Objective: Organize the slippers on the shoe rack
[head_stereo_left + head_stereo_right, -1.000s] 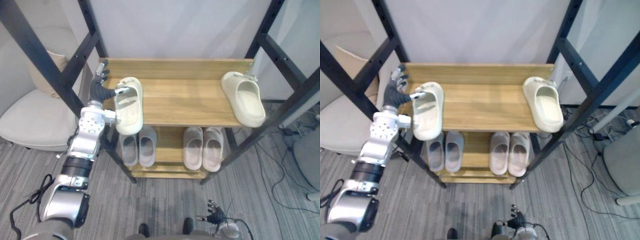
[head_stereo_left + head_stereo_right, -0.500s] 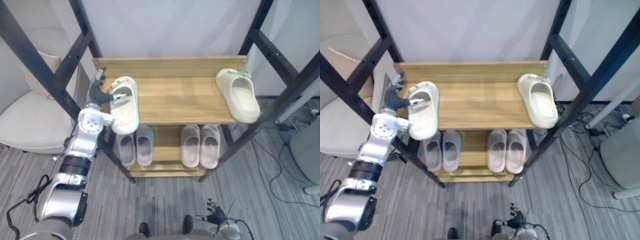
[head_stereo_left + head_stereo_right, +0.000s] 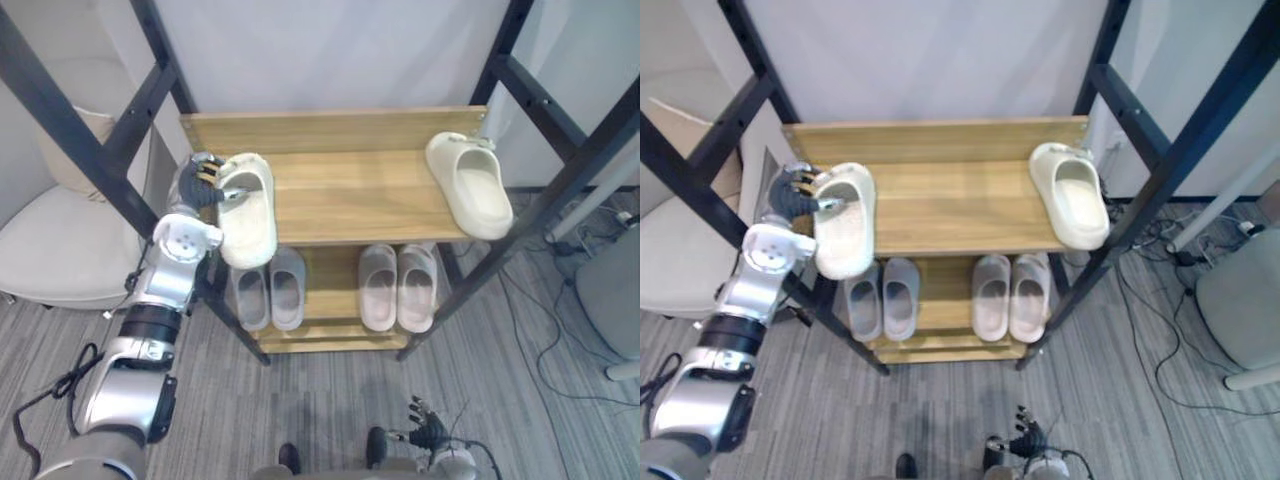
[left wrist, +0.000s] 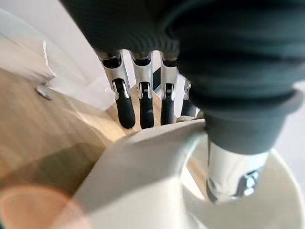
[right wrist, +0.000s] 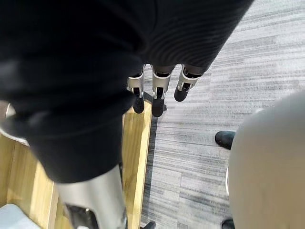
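Observation:
A cream slipper point(image 3: 247, 212) lies at the left end of the wooden rack's top shelf point(image 3: 350, 195), its heel hanging over the front edge. My left hand point(image 3: 196, 185) is at the slipper's toe end, fingers point(image 4: 126, 107) curled over the strap and thumb inside the slipper point(image 4: 143, 176): still closing on it. Its cream mate point(image 3: 467, 186) lies at the shelf's right end, slightly angled. Low down by the floor, my right hand point(image 3: 428, 434) hangs open, with its fingers point(image 5: 159, 90) straight.
The lower shelf holds a grey pair point(image 3: 271, 296) and a pinkish-beige pair point(image 3: 398, 288). Black slanted frame posts point(image 3: 90, 130) flank the rack on both sides. A beige armchair point(image 3: 60, 240) stands left, a grey seat point(image 3: 612, 300) right, over grey carpet.
My left hand's fingers have curled from spread to partly closed over the left slipper's strap. The camera has shifted a little; the slippers stay where they were.

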Motion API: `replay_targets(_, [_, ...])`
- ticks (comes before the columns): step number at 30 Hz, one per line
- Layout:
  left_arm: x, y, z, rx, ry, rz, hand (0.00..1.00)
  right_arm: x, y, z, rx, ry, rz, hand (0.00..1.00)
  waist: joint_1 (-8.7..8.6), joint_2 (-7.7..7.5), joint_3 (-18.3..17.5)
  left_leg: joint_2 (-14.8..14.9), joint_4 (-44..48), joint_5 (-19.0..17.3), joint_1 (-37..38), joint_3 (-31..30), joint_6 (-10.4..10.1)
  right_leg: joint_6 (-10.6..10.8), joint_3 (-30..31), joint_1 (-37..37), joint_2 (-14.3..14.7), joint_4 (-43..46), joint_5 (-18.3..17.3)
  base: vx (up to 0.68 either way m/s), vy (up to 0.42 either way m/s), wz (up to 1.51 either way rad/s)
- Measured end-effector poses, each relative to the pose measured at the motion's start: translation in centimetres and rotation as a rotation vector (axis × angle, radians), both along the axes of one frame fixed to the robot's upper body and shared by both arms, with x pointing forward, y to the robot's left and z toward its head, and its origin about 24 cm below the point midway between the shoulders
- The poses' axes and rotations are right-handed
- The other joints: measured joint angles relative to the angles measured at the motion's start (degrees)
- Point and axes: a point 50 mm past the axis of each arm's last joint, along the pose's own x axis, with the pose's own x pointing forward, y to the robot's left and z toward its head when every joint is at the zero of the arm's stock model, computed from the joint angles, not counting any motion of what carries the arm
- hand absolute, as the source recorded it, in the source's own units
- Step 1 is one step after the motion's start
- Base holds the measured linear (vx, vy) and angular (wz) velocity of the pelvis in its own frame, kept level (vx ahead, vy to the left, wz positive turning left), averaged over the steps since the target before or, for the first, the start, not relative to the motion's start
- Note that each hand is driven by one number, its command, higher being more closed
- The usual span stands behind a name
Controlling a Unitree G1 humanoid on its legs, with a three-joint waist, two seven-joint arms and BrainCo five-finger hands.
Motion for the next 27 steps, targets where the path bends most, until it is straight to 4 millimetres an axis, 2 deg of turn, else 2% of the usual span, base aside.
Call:
replay_targets(8, [0.1,-0.1,0.2,-0.063,-0.008,-0.015,1.0,0.0,0.0,0.1,0.002,-0.003,-0.002,0.0,-0.09,-0.01,0.0,-0.1,0.0,0.1,0.2,0.7,0.0,-0.1,0.5,0.0,0.0,-0.3,0.8,-0.01,0.001,-0.03])
replay_targets(12, [0.6,-1.5,1.0,-0.084,-0.024,-0.063,1.0,0.1,0.0,0.2,0.005,-0.01,-0.006,0.0,-0.67,-0.03,0.0,-0.3,0.0,0.1,0.2,0.7,0.1,-0.1,0.5,0.2,-0.1,-0.9,1.3,-0.01,0.0,-0.04])
replay_targets(16, [0.9,-4.6,1.1,-0.142,-0.045,-0.146,1.0,0.2,-0.1,0.2,0.003,-0.014,-0.006,0.0,-1.21,-0.03,0.0,-0.3,0.0,0.1,0.3,0.4,0.1,-0.1,0.5,0.5,-0.2,-0.9,1.3,0.0,-0.002,0.05])
replay_targets(20, [0.4,-9.2,1.4,-0.191,-0.073,-0.291,1.0,0.3,0.0,0.2,0.003,-0.015,-0.006,0.0,-1.6,-0.02,0.0,-0.2,0.0,0.1,0.4,0.1,0.1,-0.1,0.4,0.7,-0.3,-0.8,1.3,0.0,-0.002,0.02])
replay_targets(25, [0.0,-12.3,1.6,-0.217,-0.084,-0.38,1.0,0.3,0.0,0.3,0.004,-0.019,-0.007,0.0,-2.21,0.04,0.0,-0.2,0.1,0.1,1.2,0.1,0.2,0.0,0.5,1.2,-0.4,-0.1,1.1,-0.01,-0.002,0.0])
replay_targets(27, [0.0,-13.3,2.2,-0.21,-0.099,-0.41,1.0,0.3,-0.1,0.3,0.003,-0.019,-0.007,0.0,-2.25,0.07,-0.1,-0.2,0.1,0.2,1.2,-0.1,0.3,0.0,0.5,1.2,-0.5,0.2,0.9,-0.04,-0.004,0.03])
